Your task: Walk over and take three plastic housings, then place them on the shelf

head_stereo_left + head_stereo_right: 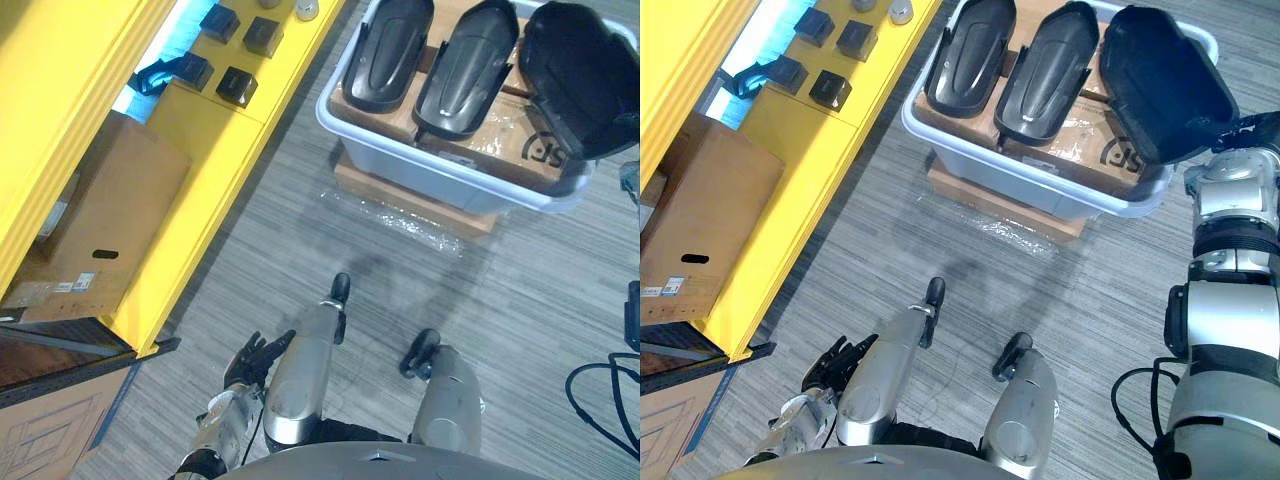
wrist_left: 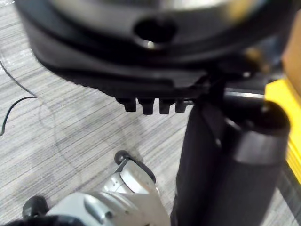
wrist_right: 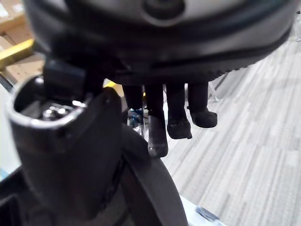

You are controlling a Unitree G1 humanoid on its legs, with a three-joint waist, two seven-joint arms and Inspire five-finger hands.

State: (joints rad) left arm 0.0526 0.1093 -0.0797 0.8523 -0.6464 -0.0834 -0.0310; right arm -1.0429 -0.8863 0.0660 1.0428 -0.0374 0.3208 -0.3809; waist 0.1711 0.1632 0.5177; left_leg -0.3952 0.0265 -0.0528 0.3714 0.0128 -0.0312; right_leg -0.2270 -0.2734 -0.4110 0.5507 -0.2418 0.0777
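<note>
yellow shelf [image 1: 190,230] far left. left hand [image 1: 252,358] hangs low, fingers loose and empty, well apart from the grey bin [image 1: 970,150]. in the bin, two housings [image 1: 970,55] lie lengthwise away from the robot. the rightmost, third housing [image 1: 1160,80], is nearest the right hand [image 1: 1232,128], which seems clamped on its rim.

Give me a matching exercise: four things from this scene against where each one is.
1. grey bin
2. cardboard box
3. small black blocks
4. left hand

a. on the yellow shelf's top
b. low over the carpet, holding nothing
c. below the shelf's top board
d. holding black housings

Pairs: 1-d, 2-c, 3-a, 4-b.
</note>
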